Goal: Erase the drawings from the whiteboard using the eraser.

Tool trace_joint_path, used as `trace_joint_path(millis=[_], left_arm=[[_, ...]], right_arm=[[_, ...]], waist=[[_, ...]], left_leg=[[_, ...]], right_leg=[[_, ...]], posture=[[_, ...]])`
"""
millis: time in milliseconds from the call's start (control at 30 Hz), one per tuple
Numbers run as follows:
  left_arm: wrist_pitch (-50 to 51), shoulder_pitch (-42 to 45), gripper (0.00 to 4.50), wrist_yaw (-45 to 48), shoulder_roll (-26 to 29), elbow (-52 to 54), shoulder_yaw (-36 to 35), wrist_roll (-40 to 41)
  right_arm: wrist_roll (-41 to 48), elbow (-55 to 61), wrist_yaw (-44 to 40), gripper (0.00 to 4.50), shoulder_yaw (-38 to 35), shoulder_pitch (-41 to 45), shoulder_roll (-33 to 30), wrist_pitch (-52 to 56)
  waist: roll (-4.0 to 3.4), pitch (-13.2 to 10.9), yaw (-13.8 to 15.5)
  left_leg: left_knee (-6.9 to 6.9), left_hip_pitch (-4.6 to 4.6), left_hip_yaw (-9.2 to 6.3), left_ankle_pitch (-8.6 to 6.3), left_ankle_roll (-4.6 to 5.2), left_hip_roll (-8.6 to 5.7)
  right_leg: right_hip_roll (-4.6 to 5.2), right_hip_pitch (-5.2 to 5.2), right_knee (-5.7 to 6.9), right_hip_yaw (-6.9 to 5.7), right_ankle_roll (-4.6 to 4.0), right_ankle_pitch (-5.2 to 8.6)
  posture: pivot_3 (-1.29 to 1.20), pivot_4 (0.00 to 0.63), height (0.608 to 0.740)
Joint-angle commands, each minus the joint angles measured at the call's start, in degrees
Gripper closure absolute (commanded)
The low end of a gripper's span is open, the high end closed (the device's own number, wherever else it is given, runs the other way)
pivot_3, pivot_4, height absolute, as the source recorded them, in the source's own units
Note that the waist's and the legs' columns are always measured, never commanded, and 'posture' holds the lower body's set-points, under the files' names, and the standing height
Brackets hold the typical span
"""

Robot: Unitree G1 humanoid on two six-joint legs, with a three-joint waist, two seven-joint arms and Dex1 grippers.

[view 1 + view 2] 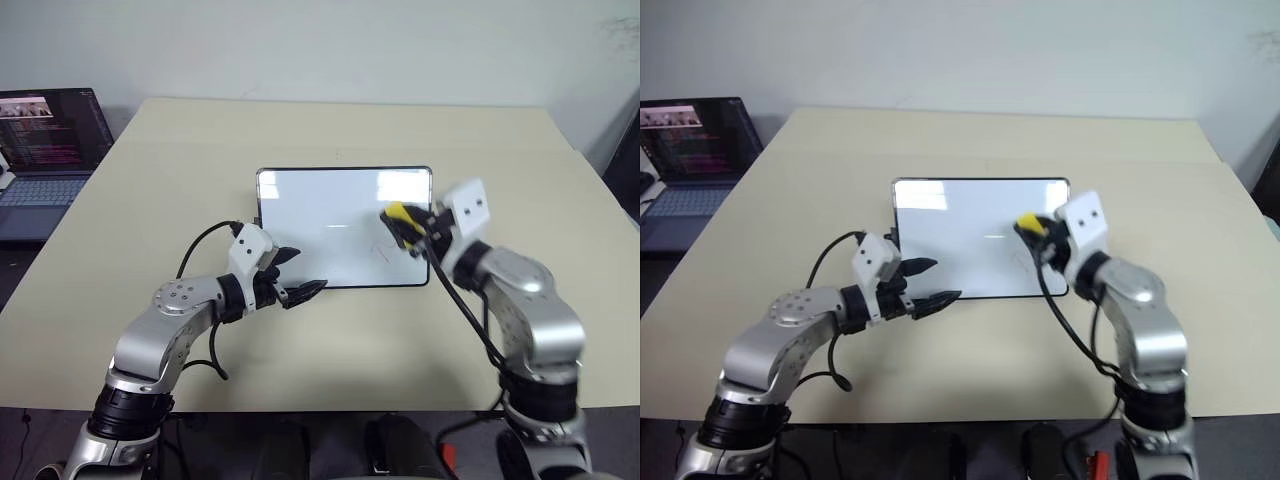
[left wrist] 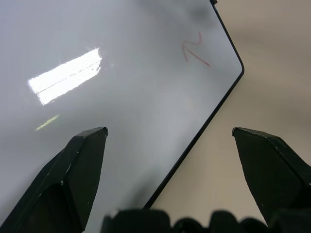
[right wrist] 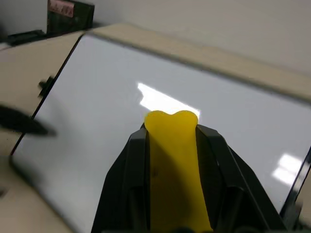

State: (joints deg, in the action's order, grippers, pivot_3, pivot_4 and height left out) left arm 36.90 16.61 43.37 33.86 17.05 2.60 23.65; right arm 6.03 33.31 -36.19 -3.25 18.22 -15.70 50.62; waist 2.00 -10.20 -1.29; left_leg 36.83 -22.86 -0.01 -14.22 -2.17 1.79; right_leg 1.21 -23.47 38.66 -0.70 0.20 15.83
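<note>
The right gripper (image 1: pixel 408 226) pinches the yellow eraser (image 1: pixel 398 214) above the whiteboard's (image 1: pixel 330 215) right edge, seemingly off the surface. The left gripper (image 1: pixel 298 272), fingers spread, hovers at its near-left corner. Red drawings (image 1: pixel 381 250) sit near-right. A laptop (image 1: pixel 45 150) stands far left.

One whiteboard (image 1: pixel 340 215) lies on the one counter (image 1: pixel 130 220), bearing one faint red drawing (image 2: pixel 194 50) near a corner. There is one yellow eraser (image 1: pixel 399 213), one laptop (image 1: pixel 45 150), and two tools: the left tool (image 1: pixel 295 272) and the right tool (image 1: pixel 408 228).
</note>
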Motion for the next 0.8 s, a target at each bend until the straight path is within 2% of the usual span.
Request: trace_joint_path(millis=[33,167,267,367,467,567,800], left_arm=[[-1.4,0.9,0.0,2.2,0.7,0.9,1.3,0.0],[-2.2,1.8,0.0,4.6,1.9,0.2,2.4,-0.8],[-3.1,3.2,0.0,5.7,2.2,-1.5,2.9,-1.4],[-4.3,4.4,0.0,6.4,2.0,-3.1,3.5,-2.1],[-5.0,5.5,0.0,6.6,1.3,-4.2,4.1,-2.7],[-6.1,5.9,0.0,6.8,1.2,-5.0,4.7,-3.7],[-6.1,5.1,0.0,7.4,1.4,-4.9,4.6,-4.1]], right_arm=[[0.1,5.9,-1.4,3.51,1.1,-6.1,-7.0,-1.6],[-3.2,6.7,-0.1,3.51,4.4,-13.0,-13.7,-8.2],[-5.6,7.6,2.8,3.51,6.3,-17.5,-13.9,-11.6],[-7.7,6.4,6.2,3.51,8.9,-18.0,-12.6,-14.8],[-11.6,2.3,11.5,3.51,12.4,-14.0,-9.3,-18.7],[-17.0,-2.3,15.1,3.51,15.7,-9.6,-8.4,-22.9],[-22.4,-12.2,17.1,3.51,21.3,0.7,-5.0,-25.5]], waist=[[-0.03,0.0,0.0],[-0.03,0.0,-0.4],[-0.01,0.0,-0.2],[-0.02,0.0,-0.2],[-0.01,0.0,-0.6],[-0.01,0.0,-0.4],[-0.01,0.0,-0.4]], left_leg=[[0.01,-0.01,0.02,-0.03,0.04,-0.04],[0.02,0.02,0.1,-0.05,0.07,-0.07],[0.02,0.08,0.04,-0.05,0.07,-0.08],[0.02,0.07,0.05,-0.05,0.06,-0.06],[0.12,0.07,0.14,-0.04,0.05,-0.07],[0.14,0.07,0.15,-0.04,0.05,-0.09],[0.12,0.06,0.11,-0.04,0.05,-0.07]], right_leg=[[0.0,0.0,-0.03,0.01,0.09,0.05],[-0.03,0.0,-0.04,0.07,0.31,0.18],[-0.17,0.0,0.03,0.01,0.31,0.2],[-0.19,0.0,0.05,0.01,0.28,0.23],[-0.17,0.02,0.07,0.11,0.3,0.22],[-0.17,0.02,0.08,0.13,0.33,0.2],[-0.18,0.0,0.15,0.08,0.31,0.2]], posture=[[0.0,0.15,0.74],[0.0,0.15,0.74],[0.0,0.15,0.74],[0.0,0.15,0.74],[0.0,0.15,0.74],[0.0,0.15,0.74],[0.0,0.15,0.74]])
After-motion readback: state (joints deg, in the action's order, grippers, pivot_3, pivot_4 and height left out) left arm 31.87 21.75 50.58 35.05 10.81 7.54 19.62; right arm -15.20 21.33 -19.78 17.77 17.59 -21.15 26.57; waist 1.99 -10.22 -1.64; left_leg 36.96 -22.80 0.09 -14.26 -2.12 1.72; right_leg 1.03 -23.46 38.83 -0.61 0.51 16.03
